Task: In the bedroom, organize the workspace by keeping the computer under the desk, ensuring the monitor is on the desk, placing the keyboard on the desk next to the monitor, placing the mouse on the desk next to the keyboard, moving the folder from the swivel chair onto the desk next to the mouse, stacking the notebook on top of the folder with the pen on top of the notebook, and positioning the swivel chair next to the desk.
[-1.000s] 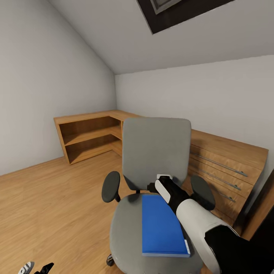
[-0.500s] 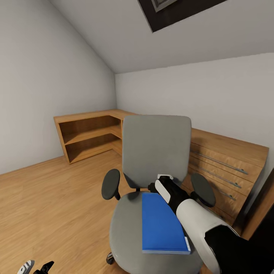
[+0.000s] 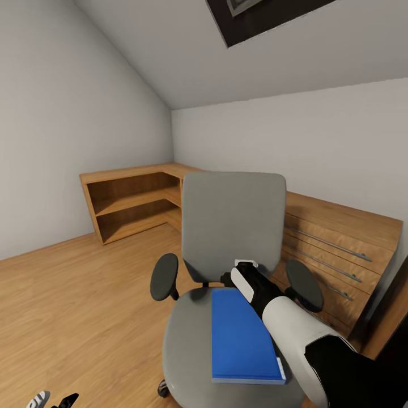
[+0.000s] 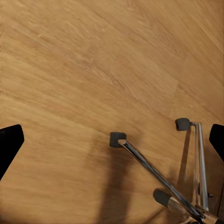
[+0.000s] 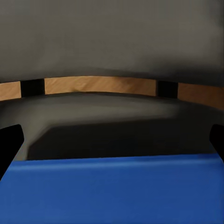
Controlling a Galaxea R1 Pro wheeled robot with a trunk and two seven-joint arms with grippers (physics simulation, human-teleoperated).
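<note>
The grey swivel chair (image 3: 232, 226) stands in front of me with the bright blue folder (image 3: 242, 335) lying flat on its seat, toward the right side. My right arm reaches over the folder, and my right gripper (image 3: 227, 279) hovers at the folder's far end, near the backrest. In the right wrist view the right gripper (image 5: 112, 142) is open, with the folder (image 5: 112, 191) just below it and nothing between its black fingertips (image 5: 9, 144). Low at the left, my left gripper (image 3: 54, 401) is open over the wood floor, and its wrist view shows the chrome legs of a stand with dark feet.
A light wood dresser (image 3: 334, 243) with drawer handles runs along the right wall behind the chair. Open wooden corner shelves (image 3: 133, 204) stand at the back left. The grey ceiling slopes down on the left. Wood floor (image 3: 73, 300) stretches to the chair's left.
The whole picture has shifted very slightly. The left gripper sits a little lower in the head view. The right gripper and the folder keep their places.
</note>
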